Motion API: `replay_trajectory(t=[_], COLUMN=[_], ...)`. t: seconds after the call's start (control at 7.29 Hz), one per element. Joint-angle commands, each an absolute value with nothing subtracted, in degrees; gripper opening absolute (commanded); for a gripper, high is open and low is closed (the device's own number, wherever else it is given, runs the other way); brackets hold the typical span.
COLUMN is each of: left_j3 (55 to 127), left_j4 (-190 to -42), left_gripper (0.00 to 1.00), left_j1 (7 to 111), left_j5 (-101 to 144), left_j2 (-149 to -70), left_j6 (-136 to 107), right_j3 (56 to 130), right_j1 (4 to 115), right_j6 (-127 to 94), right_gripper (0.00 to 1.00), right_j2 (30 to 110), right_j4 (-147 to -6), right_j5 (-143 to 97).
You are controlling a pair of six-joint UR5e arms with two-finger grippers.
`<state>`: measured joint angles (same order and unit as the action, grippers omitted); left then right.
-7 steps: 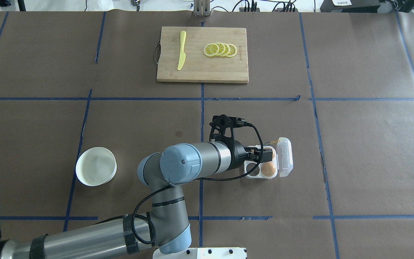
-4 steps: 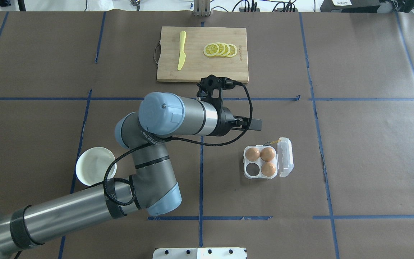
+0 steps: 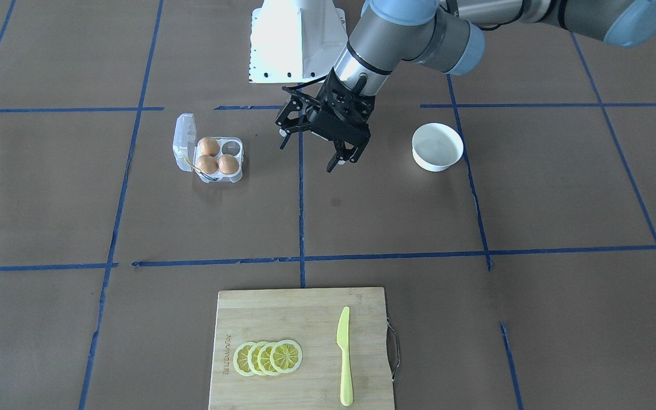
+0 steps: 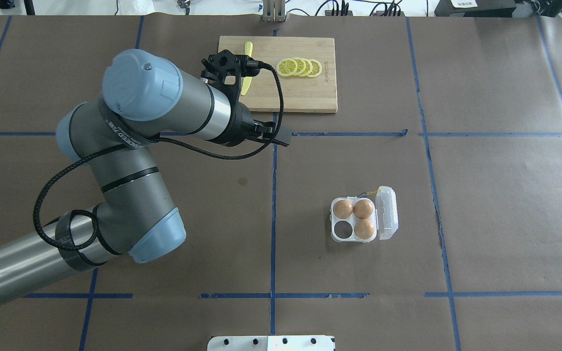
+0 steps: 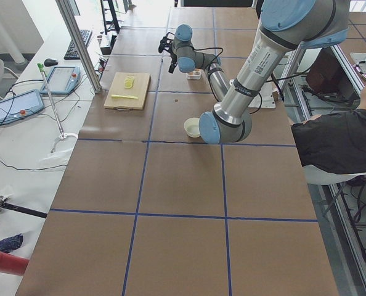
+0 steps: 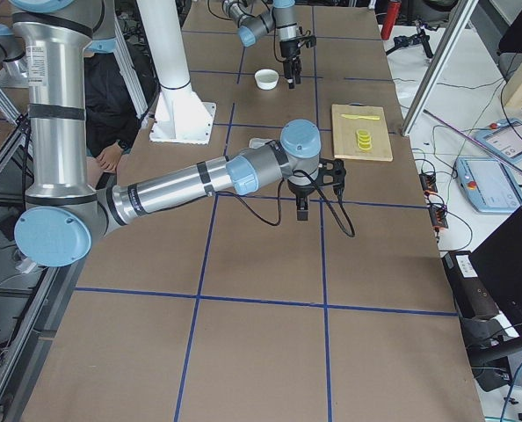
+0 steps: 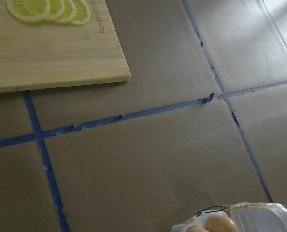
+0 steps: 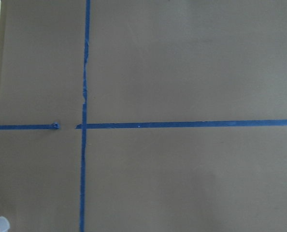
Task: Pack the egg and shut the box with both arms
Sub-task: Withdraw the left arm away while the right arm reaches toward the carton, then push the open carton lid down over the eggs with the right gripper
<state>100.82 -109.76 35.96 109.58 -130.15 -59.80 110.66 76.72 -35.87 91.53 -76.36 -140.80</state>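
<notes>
The clear box [image 4: 389, 213] sits on the surface [image 4: 481, 219] with its lid open; three smooth orange-brown eggs [image 4: 363, 208] fill three cells and the fourth is empty. Beyond it, the left hand [image 3: 305, 158] hangs spread wide, holding nothing. Right hand [image 6: 302, 209]: empty; whether open or closed cannot be told.

The engraved mark on the cutting board [image 4: 271, 92] is too small to read.

Pretty obviously a robotics lab: my arms [image 6: 182, 180] work over a table [image 4: 505, 219] papered brown with a blue tape grid [image 4: 273, 234], aluminium frame posts [image 5: 78, 43] all round, teach pendants [image 5: 15, 106] on the side bench, and an operator [image 5: 337, 142] sitting close by.
</notes>
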Motion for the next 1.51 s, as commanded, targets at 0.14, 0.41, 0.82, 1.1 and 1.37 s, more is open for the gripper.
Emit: replay_trajectory(t=[0.14,0.41,0.82,1.1,1.37], left_j3=[108.54,110.99,110.57,109.96,108.81], left_j4=[-98.55,-92.84,-92.46,-92.55,-92.46], left_gripper=[1.0,1.0,1.0,1.0,1.0], left_j1=[43.37,48.57,58.16,62.03,63.89], left_j5=[109.77,110.3,114.52,116.53,116.63], left_j2=[-127.53,-124.74,-119.63,-117.96,-117.25], left_j6=[-54.97,-43.75,-27.03,-20.85,-16.63], right_j3=[110.83,111.79,112.06,111.62,109.09], right_j1=[56.22,49.69,41.86,37.11,33.85], right_j6=[-64.39,-65.03,-65.39,-67.93,-69.25], right_gripper=[0.67,0.07,0.0,0.0,0.0], right_j2=[93.51,93.69,92.82,88.0,81.42], right_j4=[-53.55,-53.44,-53.44,-53.7,-54.23], right_j5=[-129.14,-128.94,-126.05,-122.62,-120.86])
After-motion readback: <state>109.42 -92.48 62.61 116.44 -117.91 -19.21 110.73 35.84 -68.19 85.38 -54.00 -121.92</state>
